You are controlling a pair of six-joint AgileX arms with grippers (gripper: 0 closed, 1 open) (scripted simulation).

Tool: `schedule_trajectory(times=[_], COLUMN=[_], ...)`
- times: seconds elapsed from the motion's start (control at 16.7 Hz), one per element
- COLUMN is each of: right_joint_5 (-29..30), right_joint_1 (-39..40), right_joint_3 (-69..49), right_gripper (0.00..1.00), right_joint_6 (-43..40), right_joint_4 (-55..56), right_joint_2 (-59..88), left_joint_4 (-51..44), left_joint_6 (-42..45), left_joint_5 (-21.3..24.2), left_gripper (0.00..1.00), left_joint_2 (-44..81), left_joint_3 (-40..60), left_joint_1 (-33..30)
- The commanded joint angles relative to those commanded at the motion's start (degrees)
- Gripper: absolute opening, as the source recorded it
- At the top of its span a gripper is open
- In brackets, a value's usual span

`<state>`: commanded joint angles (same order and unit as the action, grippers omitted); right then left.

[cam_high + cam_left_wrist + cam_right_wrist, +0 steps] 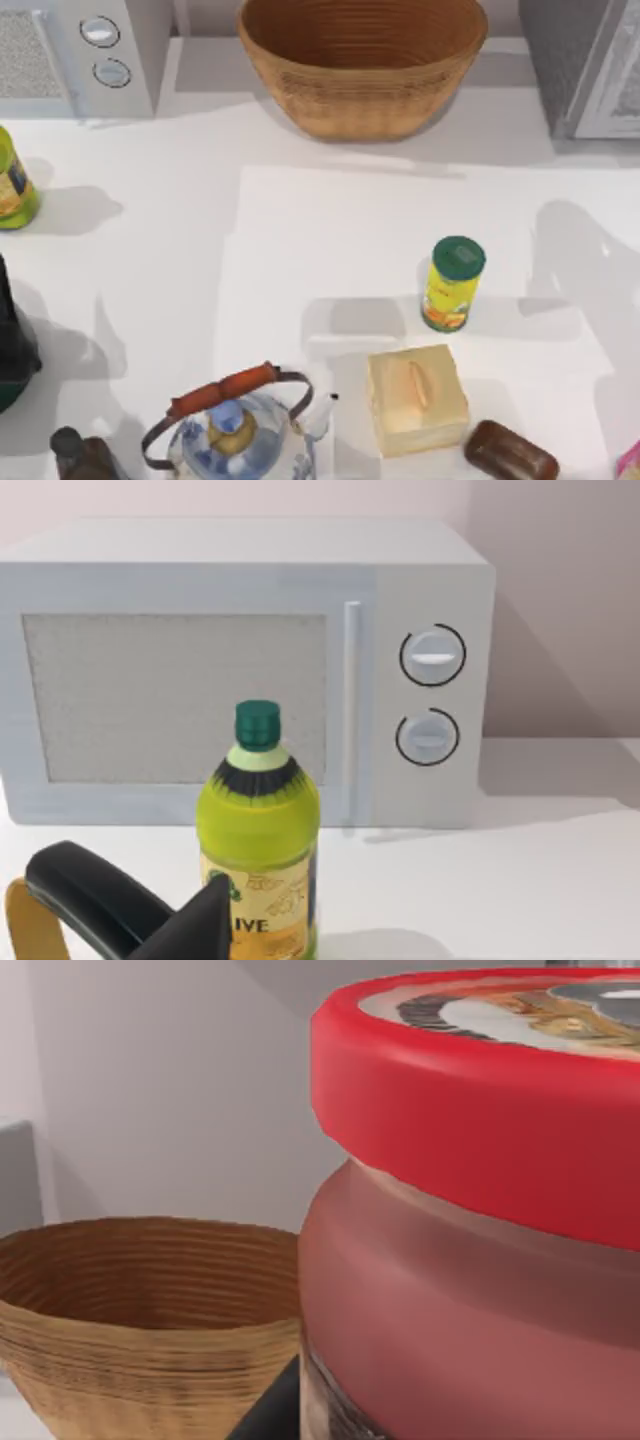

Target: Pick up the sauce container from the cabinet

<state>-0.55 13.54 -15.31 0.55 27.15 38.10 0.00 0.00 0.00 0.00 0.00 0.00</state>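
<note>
The sauce container [470,1260] looms right in front of the right wrist camera: a red lid with a dark patterned top over a reddish jar body. My right gripper [275,1410] holds it, one dark finger lying against its lower side. In the top view a pink sliver of another object [631,460] sits at the front right edge. The grey cabinet [585,70] stands at the back right corner. My left gripper [120,915] rests at the left side of the table, facing the yellow-green bottle [258,850].
A woven basket [362,70] sits at the back centre and a microwave [80,55] at the back left. A yellow can with a green lid [453,285], a pale block [416,400], a brown bar [511,452] and a kettle [235,430] crowd the front.
</note>
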Motion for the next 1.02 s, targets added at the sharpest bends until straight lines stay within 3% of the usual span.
schedule_trajectory(times=[0.6, 1.02], right_joint_5=[-0.87, -1.07], right_joint_1=[19.94, 26.89], right_joint_3=[-20.25, -28.72], right_gripper=[0.00, 0.00], right_joint_6=[0.23, 0.16], right_joint_4=[37.01, 52.39], right_joint_2=[61.58, 85.51], left_joint_4=[0.00, 0.00], left_joint_6=[0.00, 0.00], left_joint_5=[0.00, 0.00], left_gripper=[1.00, 1.00], left_joint_2=[0.00, 0.00], left_joint_3=[0.00, 0.00], left_joint_1=[0.00, 0.00])
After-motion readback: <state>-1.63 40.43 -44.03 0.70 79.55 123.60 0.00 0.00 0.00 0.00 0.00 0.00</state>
